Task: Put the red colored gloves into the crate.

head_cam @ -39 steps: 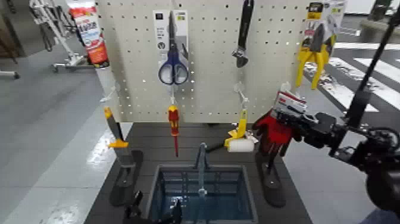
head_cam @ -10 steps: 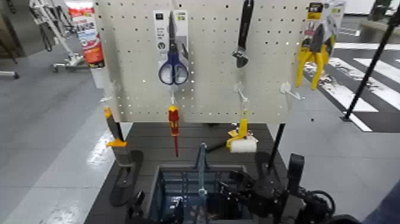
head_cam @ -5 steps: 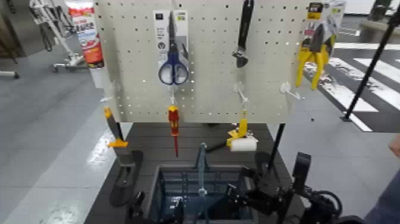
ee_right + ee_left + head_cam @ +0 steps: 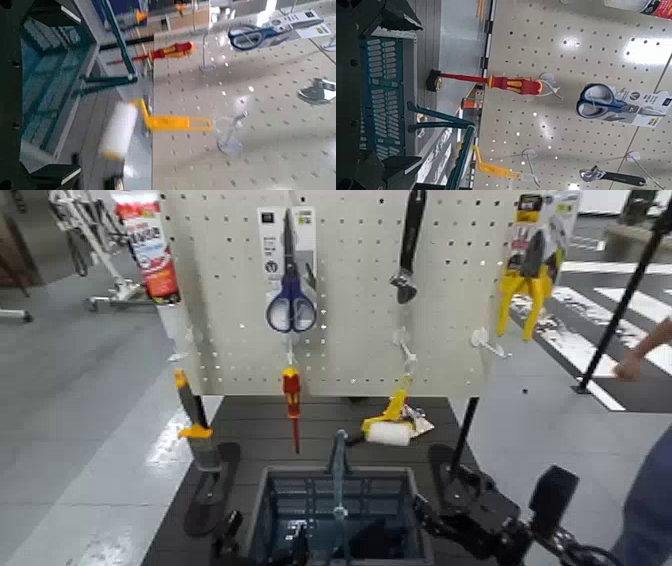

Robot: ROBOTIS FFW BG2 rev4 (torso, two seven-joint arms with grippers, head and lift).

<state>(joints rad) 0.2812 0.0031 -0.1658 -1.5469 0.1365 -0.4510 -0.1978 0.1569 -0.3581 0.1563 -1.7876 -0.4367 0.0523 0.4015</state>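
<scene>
The blue-grey slatted crate [image 4: 340, 490] with its upright centre handle stands at the front of the dark table. The red gloves do not show in any view; only a dark shape [image 4: 378, 540] lies low in the crate's right half. My right gripper [image 4: 425, 515] is open and empty just outside the crate's right wall; its wrist view shows both fingers [image 4: 55, 12] apart, with the crate [image 4: 47, 79] beyond. My left gripper [image 4: 262, 547] hangs open and empty at the crate's near rim, and the crate [image 4: 383, 87] shows between its fingers [image 4: 395, 16].
A pegboard [image 4: 350, 340] behind the crate carries scissors [image 4: 290, 295], a red-and-yellow screwdriver [image 4: 291, 395], a wrench [image 4: 408, 250], yellow snips [image 4: 528, 280] and a swinging paint roller [image 4: 390, 430]. Black stand feet [image 4: 212, 480] flank the crate. A person's arm [image 4: 640, 355] is at the right.
My right gripper has drawn back to the right, out of the crate. The paint roller has swung left. A person's arm has come in at the right edge.
</scene>
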